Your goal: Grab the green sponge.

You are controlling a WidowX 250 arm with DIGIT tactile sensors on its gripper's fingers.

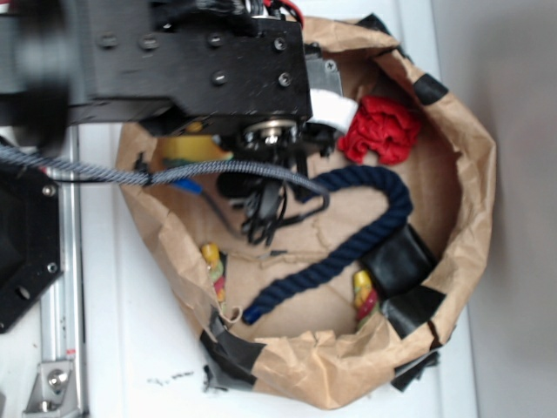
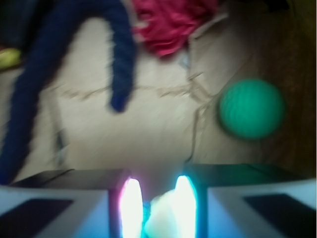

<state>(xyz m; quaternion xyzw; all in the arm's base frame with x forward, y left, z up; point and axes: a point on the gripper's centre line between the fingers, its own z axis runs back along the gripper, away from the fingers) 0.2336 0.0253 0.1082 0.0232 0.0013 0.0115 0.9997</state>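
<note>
The green sponge (image 2: 251,108) is a round mint-green foam ball lying on the brown paper floor, at the right of the wrist view. It is ahead of my gripper (image 2: 158,198) and to its right, well apart from it. The gripper's two bright pads (image 2: 131,206) stand a narrow gap apart, with a pale blur low between them. It holds nothing that I can make out. In the exterior view the black arm covers the sponge, and the dark gripper (image 1: 261,213) hangs inside the bag.
A brown paper bag rim (image 1: 470,174) rings the work area. Inside lie a dark blue rope (image 1: 348,235) (image 2: 121,59), a red cloth (image 1: 380,129) (image 2: 171,22), a yellow thing (image 1: 187,148) under the arm, small coloured toys (image 1: 213,266) and black tape patches (image 1: 399,259).
</note>
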